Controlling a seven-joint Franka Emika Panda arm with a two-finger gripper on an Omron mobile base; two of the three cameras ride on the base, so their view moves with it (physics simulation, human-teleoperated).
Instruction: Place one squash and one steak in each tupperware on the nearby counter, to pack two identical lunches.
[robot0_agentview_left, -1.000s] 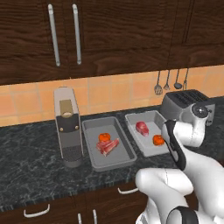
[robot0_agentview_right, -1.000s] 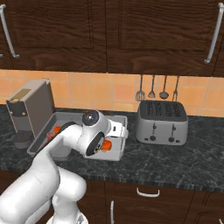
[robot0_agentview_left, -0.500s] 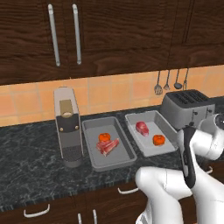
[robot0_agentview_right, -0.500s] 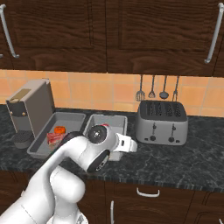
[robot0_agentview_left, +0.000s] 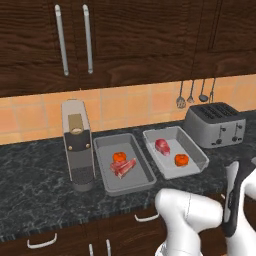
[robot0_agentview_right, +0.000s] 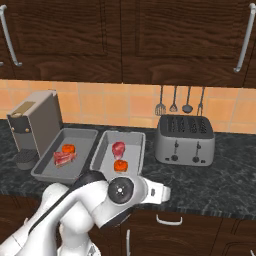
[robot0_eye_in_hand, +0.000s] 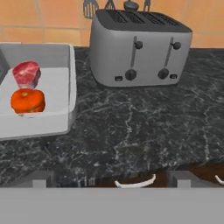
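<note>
Since a second ago the arm has swung down and right, off the trays, to the near edge of the counter (robot0_agentview_left: 30, 185); the food lies as before. On that dark speckled stone, from left to right: a tall boxy grey coffee machine (robot0_agentview_left: 77, 142), then the left tupperware (robot0_agentview_left: 107, 182), a shallow light-grey tray with sloping walls holding a round orange-red squash (robot0_agentview_left: 119, 156) and, touching it on the near side, a flat red white-streaked steak (robot0_agentview_left: 123, 167). Just beside it, the right tupperware (robot0_agentview_left: 197, 152) holds a rounder pink-red steak (robot0_agentview_left: 162, 146) at the far end and a second flattened squash (robot0_agentview_left: 181, 159) nearer. Right again stands a glossy silver four-slot toaster (robot0_agentview_left: 215, 125), with utensils (robot0_agentview_left: 192, 92) on the tiled wall behind. The gripper's jaws stand wide apart, holding nothing.
</note>
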